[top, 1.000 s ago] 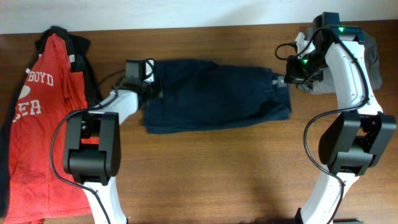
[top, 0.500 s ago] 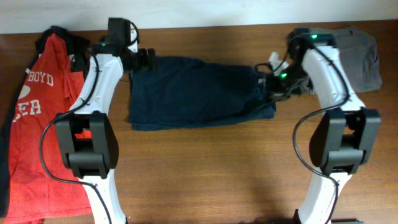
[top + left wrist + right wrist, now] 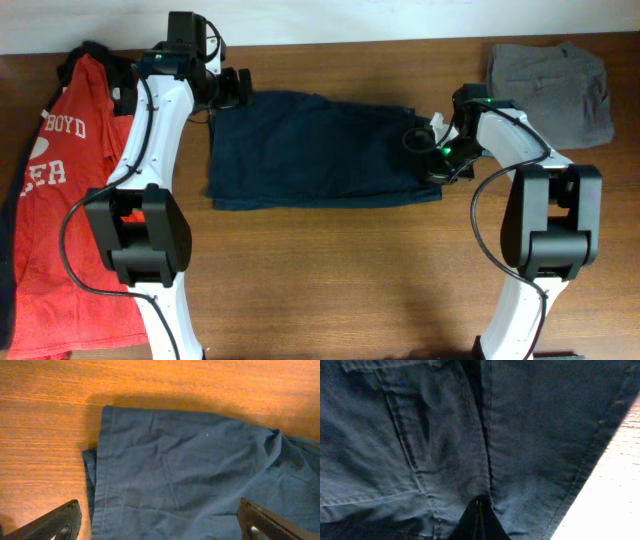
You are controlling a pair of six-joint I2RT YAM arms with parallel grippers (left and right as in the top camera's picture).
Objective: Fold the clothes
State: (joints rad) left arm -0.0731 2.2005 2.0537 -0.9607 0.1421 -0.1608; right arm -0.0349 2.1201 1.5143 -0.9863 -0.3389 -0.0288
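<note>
While left hand [image 3: 159,522] wide apart over navy garment [image 3: 310,150], right hand [image 3: 478,522] together, low on it.

Near half of the surface [image 3: 340,280] is bare wood between the two arm bases: open passage. Far centre is blocked by the navy garment [image 3: 310,150]. Red shirt [image 3: 60,230] covers the left edge and grey garment [image 3: 550,85] the far right corner. Left arm [image 3: 150,130] stands between shirt and navy garment. Right arm [image 3: 505,125] crosses the bare gap before the grey garment.
</note>
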